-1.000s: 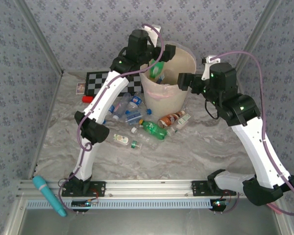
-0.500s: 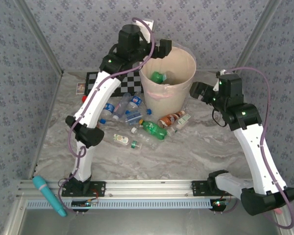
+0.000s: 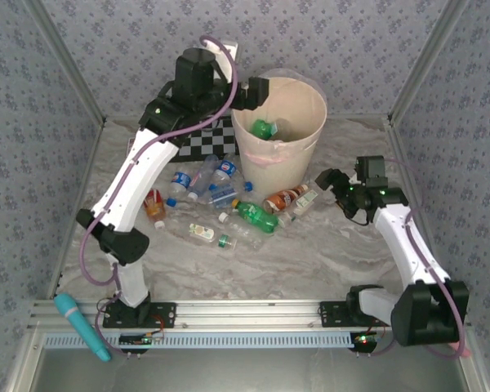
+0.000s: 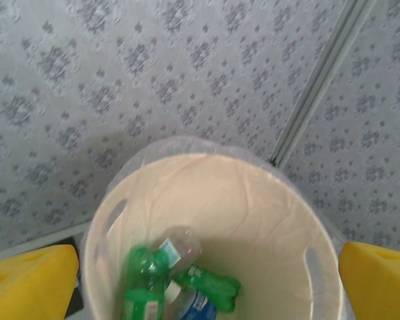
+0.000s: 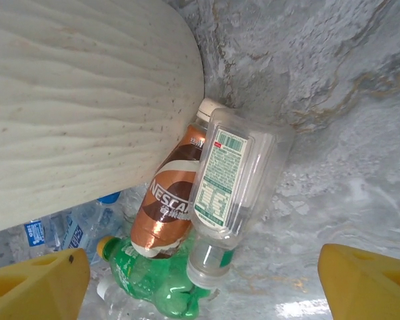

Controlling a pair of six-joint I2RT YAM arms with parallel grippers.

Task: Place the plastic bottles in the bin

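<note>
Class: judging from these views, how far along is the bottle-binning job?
Done: a few bottles lie in the bin. In hand: nothing; the left end effector hangs open over the bin, the right end effector open, low beside a brown bottle. Left: roughly ten loose bottles on the table before the bin.

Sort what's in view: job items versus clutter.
Job: bin; bottles in it; loose green bottle, brown bottle, blue-label bottles.
Clutter: checkerboard; teal tool.
</note>
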